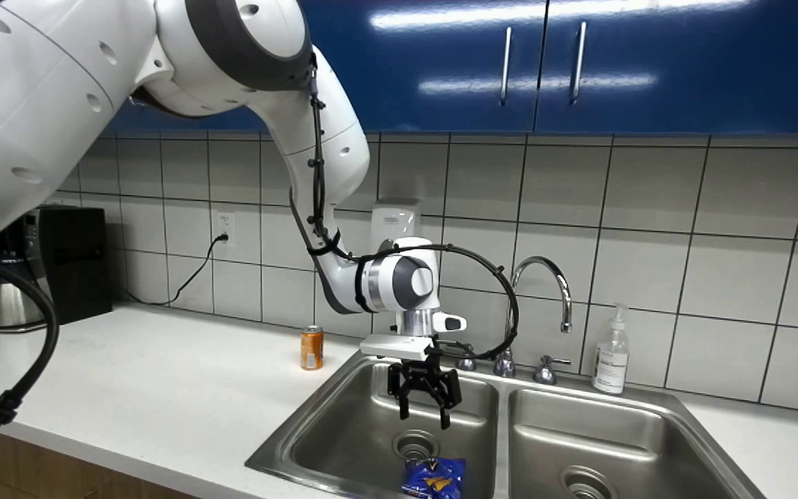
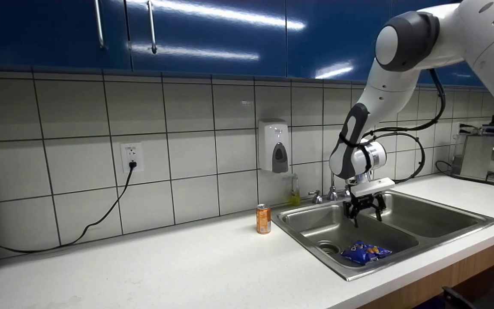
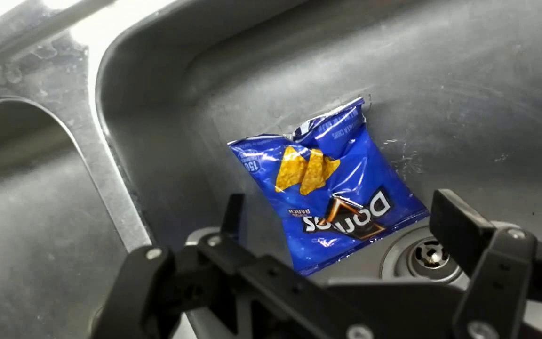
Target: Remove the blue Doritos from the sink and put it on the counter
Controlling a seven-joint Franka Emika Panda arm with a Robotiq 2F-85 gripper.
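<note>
The blue Doritos bag (image 1: 434, 478) lies in a basin of the steel sink (image 1: 502, 443), near its front wall and beside the drain. It shows in an exterior view (image 2: 365, 252) and, printed face up, in the wrist view (image 3: 271, 165). My gripper (image 1: 424, 417) hangs over that same basin, above and behind the bag and apart from it. In the wrist view its fingers (image 3: 339, 202) are spread wide with nothing held between them. The white counter (image 1: 163, 395) stretches beside the sink and shows in both exterior views (image 2: 187, 266).
An orange can (image 1: 312, 348) stands on the counter near the sink's back corner. The chrome faucet (image 1: 564, 298) rises behind the sink. A soap bottle (image 1: 611, 364) stands behind the other basin. A soap dispenser (image 2: 273, 146) hangs on the tiled wall.
</note>
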